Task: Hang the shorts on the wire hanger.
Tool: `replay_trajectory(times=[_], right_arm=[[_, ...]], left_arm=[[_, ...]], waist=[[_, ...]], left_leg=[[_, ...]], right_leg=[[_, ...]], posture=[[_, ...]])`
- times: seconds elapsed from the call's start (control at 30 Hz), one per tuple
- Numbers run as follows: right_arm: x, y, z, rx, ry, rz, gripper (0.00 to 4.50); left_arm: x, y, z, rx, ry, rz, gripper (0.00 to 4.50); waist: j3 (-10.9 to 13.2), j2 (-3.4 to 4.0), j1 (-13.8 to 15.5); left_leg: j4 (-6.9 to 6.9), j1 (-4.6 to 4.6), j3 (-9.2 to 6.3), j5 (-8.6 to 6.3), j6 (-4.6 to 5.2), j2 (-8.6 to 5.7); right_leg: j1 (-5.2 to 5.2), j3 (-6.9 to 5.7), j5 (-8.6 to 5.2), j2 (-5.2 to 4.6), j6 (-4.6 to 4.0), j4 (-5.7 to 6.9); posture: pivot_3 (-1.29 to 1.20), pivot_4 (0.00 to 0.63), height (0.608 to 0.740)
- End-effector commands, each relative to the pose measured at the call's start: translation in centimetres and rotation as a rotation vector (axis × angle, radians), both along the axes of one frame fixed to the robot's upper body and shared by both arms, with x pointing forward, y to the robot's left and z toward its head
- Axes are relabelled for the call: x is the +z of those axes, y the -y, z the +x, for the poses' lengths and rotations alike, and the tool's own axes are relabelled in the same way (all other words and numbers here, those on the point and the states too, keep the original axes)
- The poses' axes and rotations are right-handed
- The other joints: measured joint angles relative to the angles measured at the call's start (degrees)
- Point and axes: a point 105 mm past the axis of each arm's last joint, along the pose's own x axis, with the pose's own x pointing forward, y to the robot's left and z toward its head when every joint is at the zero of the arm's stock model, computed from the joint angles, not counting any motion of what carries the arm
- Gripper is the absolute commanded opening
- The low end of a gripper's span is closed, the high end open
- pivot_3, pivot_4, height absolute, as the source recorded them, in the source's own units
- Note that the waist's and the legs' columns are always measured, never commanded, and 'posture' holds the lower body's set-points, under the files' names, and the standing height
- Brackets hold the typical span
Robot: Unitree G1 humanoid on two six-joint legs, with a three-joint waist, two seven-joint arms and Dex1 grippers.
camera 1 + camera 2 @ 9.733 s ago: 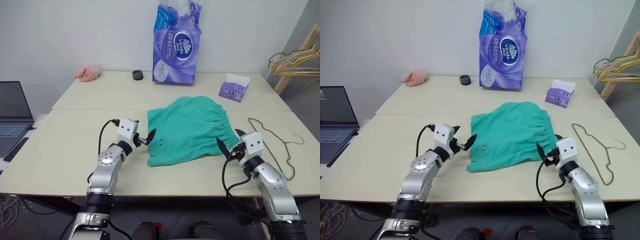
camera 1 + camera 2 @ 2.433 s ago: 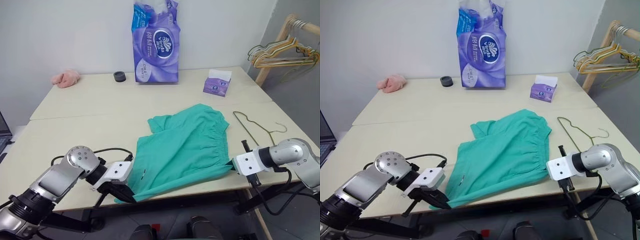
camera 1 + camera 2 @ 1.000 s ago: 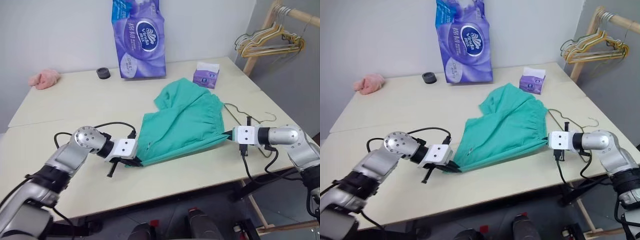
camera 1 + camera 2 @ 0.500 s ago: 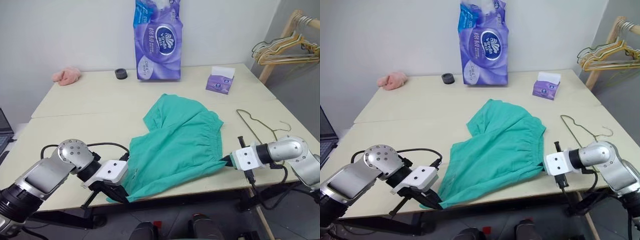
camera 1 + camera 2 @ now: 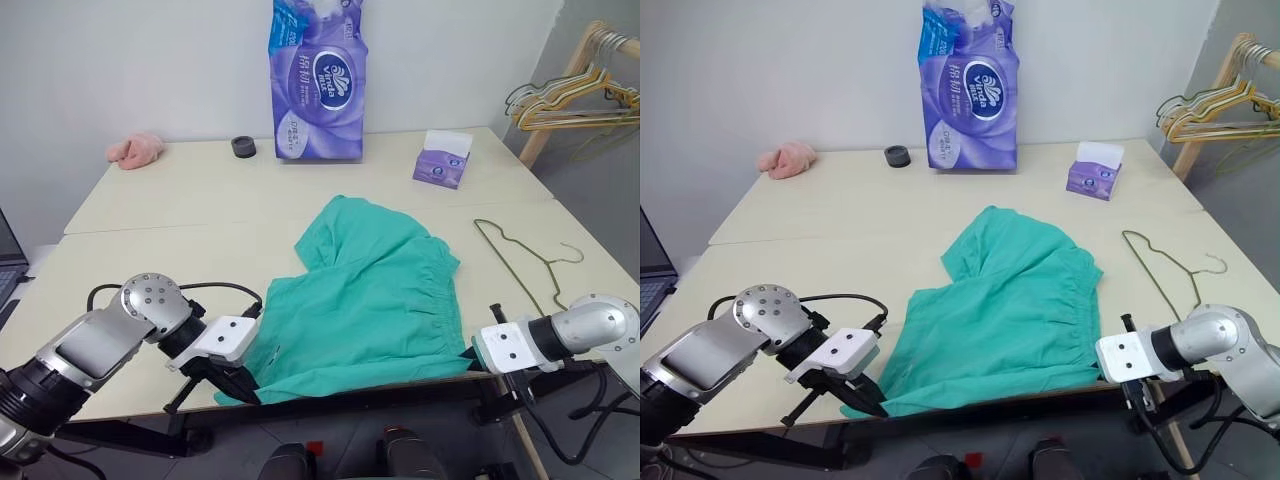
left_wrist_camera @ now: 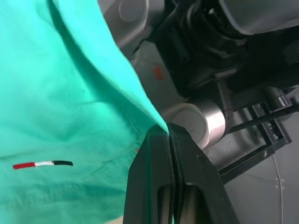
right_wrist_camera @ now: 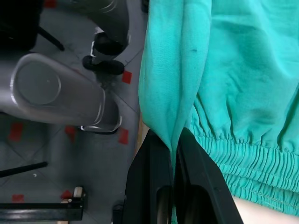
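The teal shorts (image 5: 365,295) lie spread on the table's near half, gathered waistband (image 5: 447,290) to the right, near edge along the table's front edge. My left gripper (image 5: 245,392) is shut on the shorts' near-left corner just past that edge; in the left wrist view its fingers (image 6: 159,154) pinch the cloth hem (image 6: 140,107). My right gripper (image 5: 472,352) is shut on the near-right corner by the waistband, with a fold of cloth (image 7: 168,93) running down between its fingers (image 7: 154,158). The wire hanger (image 5: 522,258) lies flat on the table to the right of the shorts, apart from them.
A tall purple tissue pack (image 5: 318,80), a small purple tissue box (image 5: 443,160), a black ring (image 5: 242,147) and a pink fluffy cloth (image 5: 135,150) sit along the table's far side. A wooden rack with bunched hangers (image 5: 565,95) stands at the right. A laptop edge (image 5: 6,265) shows at left.
Both grippers have drawn back to the table's near edge with the shorts' corners, the left one farther. The shorts have slid nearer and lie flatter and wider.
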Motion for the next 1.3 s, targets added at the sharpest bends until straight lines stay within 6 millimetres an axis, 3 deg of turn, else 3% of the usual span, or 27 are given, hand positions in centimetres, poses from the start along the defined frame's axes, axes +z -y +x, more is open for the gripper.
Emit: replay_trajectory(times=[0.03, 0.07, 0.17, 0.43, 0.53, 0.6, 0.8, 0.87, 1.0, 1.13, 1.3], right_arm=[[0.8, -0.1, -0.7, 0.054, -0.011, -0.02, 0.02], [0.8, 0.0, -0.8, 0.056, -0.015, -0.025, 0.02], [0.9, 0.1, -0.2, 0.053, 0.018, -0.038, 0.74], [2.1, 0.6, -0.3, 0.081, 0.004, -0.056, 3.42], [3.7, 0.4, 0.3, 0.053, 0.033, -0.006, 4.48], [4.8, 0.4, 0.8, 0.016, 0.053, 0.038, 4.5], [8.6, 1.4, 4.6, -0.289, 0.188, 0.281, 4.5], [9.1, 3.1, 6.7, -0.531, 0.263, 0.424, 4.5], [7.6, 5.9, 8.1, -0.857, 0.324, 0.526, 4.5], [4.8, 10.7, 8.5, -1.361, 0.366, 0.579, 4.5], [2.7, 13.6, 7.8, -1.604, 0.387, 0.524, 4.5]], left_arm=[[0.4, 0.1, -0.7, -0.026, -0.016, 0.001, 0.0], [0.4, 0.1, -0.8, -0.018, -0.028, 0.0, 0.0], [0.7, 0.4, -0.6, 0.007, -0.042, -0.003, 0.59], [1.4, 1.2, -0.5, 0.035, -0.062, -0.041, 2.94], [2.0, 1.6, 0.1, 0.08, -0.052, -0.086, 3.9], [2.7, 2.2, 1.4, 0.141, -0.012, -0.147, 4.48], [6.0, 4.0, 7.5, 0.402, 0.201, -0.404, 4.48], [7.4, 4.9, 9.4, 0.467, 0.291, -0.515, 4.48], [8.2, 6.0, 9.9, 0.456, 0.341, -0.6, 4.48], [7.5, 7.0, 9.4, 0.387, 0.326, -0.609, 4.48], [5.9, 8.2, 8.6, 0.248, 0.338, -0.555, 4.48]], waist=[[0.0, 0.01, 0.0], [0.0, -0.01, 0.0], [0.1, -0.06, 0.0], [0.2, -0.18, 0.0], [0.3, -0.19, 0.0], [0.4, -0.22, 0.0], [0.7, -0.54, 0.1], [0.7, -0.66, 0.2], [0.7, -0.66, 0.3], [0.6, -0.57, 0.2], [0.6, -0.39, 0.1]], left_leg=[[0.0, 0.0, 0.01, 0.0, 0.0, 0.0], [0.0, 0.0, 0.01, 0.0, 0.0, 0.0], [0.0, 0.0, 0.0, 0.0, 0.0, 0.02], [0.0, 0.0, 0.02, 0.0, 0.0, 0.02], [-0.01, 0.0, 0.02, 0.0, 0.0, 0.02], [0.0, 0.0, 0.01, 0.0, 0.0, 0.02], [0.02, 0.0, -0.09, 0.01, 0.0, 0.02], [0.01, -0.01, -0.14, 0.0, -0.01, 0.01], [-0.02, -0.15, -0.24, -0.05, -0.11, -0.07], [-0.05, -0.54, -0.33, -0.12, -0.24, -0.05], [-0.02, -0.85, -0.36, -0.09, -0.28, -0.09]], right_leg=[[0.0, 0.0, 0.0, 0.0, 0.0, -0.01], [0.0, 0.0, 0.0, 0.0, 0.0, -0.01], [0.01, -0.01, -0.01, 0.01, 0.0, -0.03], [0.02, 0.0, -0.02, 0.0, 0.0, -0.09], [0.02, -0.01, -0.02, 0.0, 0.0, -0.09], [0.02, -0.01, -0.02, -0.01, 0.0, -0.09], [0.09, -0.09, 0.01, -0.23, 0.0, -0.13], [0.12, -0.14, 0.03, -0.25, -0.01, -0.18], [0.07, -0.09, 0.25, -0.35, -0.22, -0.26], [-0.38, 0.0, 0.25, -0.35, -0.23, -0.15], [-0.64, -0.03, 0.26, -0.34, -0.25, -0.1]], posture=[[-0.13, 0.086, 0.74], [-0.13, 0.086, 0.74], [-0.13, 0.087, 0.74], [-0.13, 0.086, 0.74], [-0.14, 0.087, 0.74], [-0.14, 0.088, 0.74], [-0.13, 0.089, 0.74], [-0.13, 0.088, 0.74], [-0.13, 0.086, 0.74], [-0.13, 0.084, 0.74], [-0.15, 0.083, 0.74]])
